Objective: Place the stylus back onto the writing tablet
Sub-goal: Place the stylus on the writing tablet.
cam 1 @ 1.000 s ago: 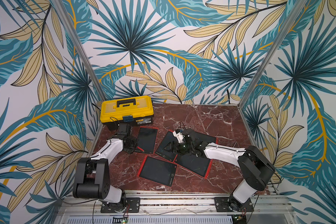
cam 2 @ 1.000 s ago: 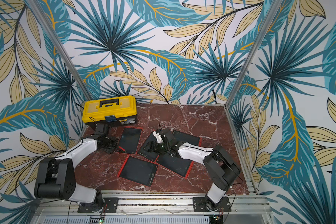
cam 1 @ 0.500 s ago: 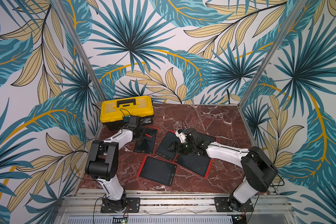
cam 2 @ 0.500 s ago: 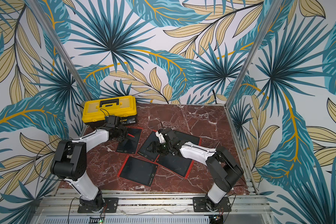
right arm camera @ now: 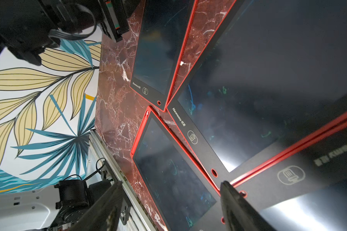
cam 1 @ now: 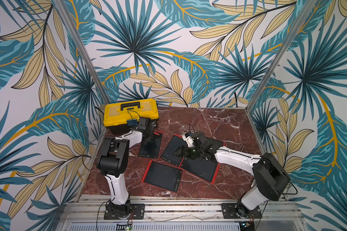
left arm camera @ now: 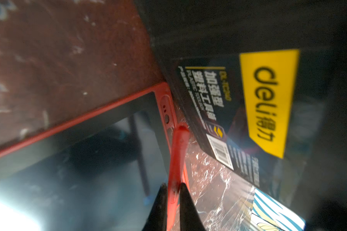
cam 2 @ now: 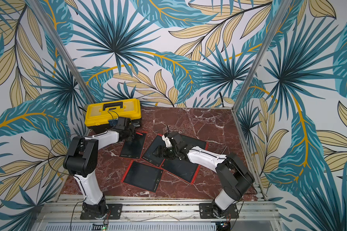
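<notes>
While the left pincer pinches the red stylus in a narrow grip, the stylus runs along the side rail of the writing tablet, left of centre in both top views, by the yellow toolbox. Placement looks underway; next, seat it in the groove, then release. Right pincer hangs wide, empty.

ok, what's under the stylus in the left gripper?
Red edge rail of the writing tablet, next to the toolbox. The stretch below the stylus is covered; contact can't be told.

Red stylus, yel. toolbox
</notes>
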You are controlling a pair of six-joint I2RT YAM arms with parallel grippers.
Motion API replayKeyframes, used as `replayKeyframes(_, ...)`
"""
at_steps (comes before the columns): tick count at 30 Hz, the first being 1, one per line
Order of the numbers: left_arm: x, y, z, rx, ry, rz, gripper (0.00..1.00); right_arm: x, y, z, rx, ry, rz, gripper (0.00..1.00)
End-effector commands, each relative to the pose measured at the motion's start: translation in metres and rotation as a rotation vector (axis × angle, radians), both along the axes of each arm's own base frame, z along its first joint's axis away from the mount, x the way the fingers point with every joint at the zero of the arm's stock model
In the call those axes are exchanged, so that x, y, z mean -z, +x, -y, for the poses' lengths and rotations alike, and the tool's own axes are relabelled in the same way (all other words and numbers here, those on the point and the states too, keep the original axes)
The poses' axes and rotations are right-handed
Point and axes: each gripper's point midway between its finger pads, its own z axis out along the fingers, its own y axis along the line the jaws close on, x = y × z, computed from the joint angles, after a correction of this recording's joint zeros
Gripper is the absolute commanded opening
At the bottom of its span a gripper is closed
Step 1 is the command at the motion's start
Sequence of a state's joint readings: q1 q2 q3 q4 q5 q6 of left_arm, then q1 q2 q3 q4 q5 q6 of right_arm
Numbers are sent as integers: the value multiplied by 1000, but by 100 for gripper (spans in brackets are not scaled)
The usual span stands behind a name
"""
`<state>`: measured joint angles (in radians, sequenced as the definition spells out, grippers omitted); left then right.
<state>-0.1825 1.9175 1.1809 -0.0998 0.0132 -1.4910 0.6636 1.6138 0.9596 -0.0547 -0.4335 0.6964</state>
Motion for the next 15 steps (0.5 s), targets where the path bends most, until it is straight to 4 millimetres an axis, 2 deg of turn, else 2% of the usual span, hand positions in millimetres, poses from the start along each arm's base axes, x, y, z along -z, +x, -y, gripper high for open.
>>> replayKeyframes(1,-16,21,4,-37,-15,68,15,-6,1,8,-10,-44,31,77)
replayKeyframes(6,-11,21,4,-54,-23,77,21,-7,2,11,-17,-75,40,77)
replayKeyframes(15,-17,3,-6,-26,23,83,21,-13,22,4,-52,-98,102,77)
